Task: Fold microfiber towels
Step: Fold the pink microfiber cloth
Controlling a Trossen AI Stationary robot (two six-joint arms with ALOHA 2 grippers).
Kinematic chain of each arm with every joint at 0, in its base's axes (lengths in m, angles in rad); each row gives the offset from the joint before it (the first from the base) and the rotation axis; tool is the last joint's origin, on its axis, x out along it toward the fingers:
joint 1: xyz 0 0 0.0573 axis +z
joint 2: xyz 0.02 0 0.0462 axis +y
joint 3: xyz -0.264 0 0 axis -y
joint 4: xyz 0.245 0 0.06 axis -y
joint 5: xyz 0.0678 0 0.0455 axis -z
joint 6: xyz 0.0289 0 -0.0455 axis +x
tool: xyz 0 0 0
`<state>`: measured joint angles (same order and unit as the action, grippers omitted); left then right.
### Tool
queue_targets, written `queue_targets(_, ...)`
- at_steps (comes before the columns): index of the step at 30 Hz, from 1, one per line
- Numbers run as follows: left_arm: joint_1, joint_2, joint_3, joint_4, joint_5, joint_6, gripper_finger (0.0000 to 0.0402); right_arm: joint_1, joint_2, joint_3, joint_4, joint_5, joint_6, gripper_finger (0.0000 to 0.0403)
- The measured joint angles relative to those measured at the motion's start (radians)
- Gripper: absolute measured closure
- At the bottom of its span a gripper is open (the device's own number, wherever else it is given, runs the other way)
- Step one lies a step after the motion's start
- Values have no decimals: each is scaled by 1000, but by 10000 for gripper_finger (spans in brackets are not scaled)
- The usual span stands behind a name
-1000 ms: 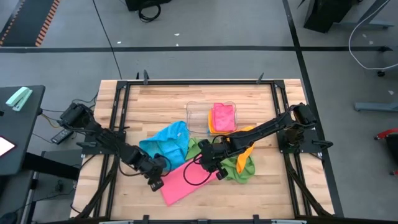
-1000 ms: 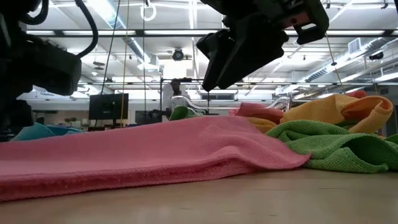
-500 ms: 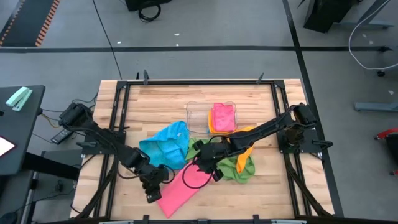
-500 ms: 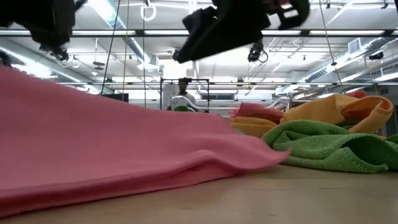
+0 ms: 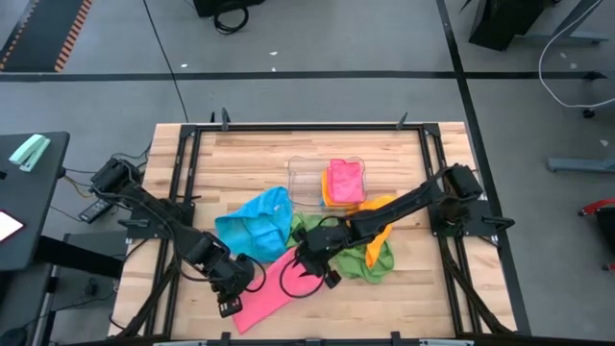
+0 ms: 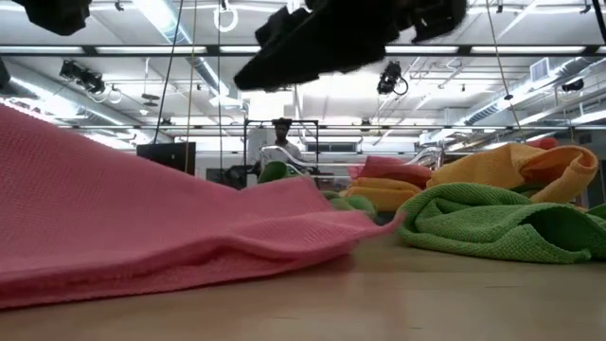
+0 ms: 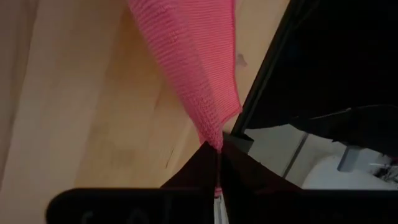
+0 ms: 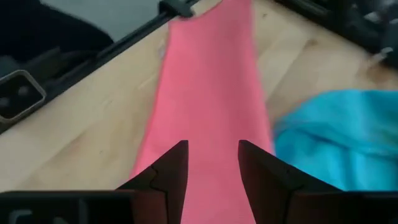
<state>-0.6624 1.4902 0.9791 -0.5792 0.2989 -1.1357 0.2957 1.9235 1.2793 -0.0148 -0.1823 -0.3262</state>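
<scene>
Spreading step: left gripper [image 7: 219,149] clamps the pink towel [image 5: 274,288] corner; right gripper [image 8: 212,163], parted and empty above it, must grasp next.

High cam looks straight down on whole surface [image 5: 240,154]. Low cam sits at surface level, close to pink towel [image 6: 142,237], facing the room. Both wrist cams look closely at that same towel.

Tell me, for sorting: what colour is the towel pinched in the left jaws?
Pink towel; left wrist view shows it best.
</scene>
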Motion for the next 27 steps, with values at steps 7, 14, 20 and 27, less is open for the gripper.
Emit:
queue_targets(7, -16, -2, 0, -58, 5, -31, 381, 24, 70, 1, 86, 85, 68, 255)
queue_targets(14, -47, -39, 0, -172, 11, -64, 392, 13, 152, 1, 61, 137, 118, 267)
queue_targets(20, -56, -41, 0, -179, 0, -90, 376, -18, 208, 1, 74, 142, 114, 270)
queue_targets(27, -52, -41, 0, -179, 0, -87, 383, -25, 204, 1, 54, 140, 101, 270)
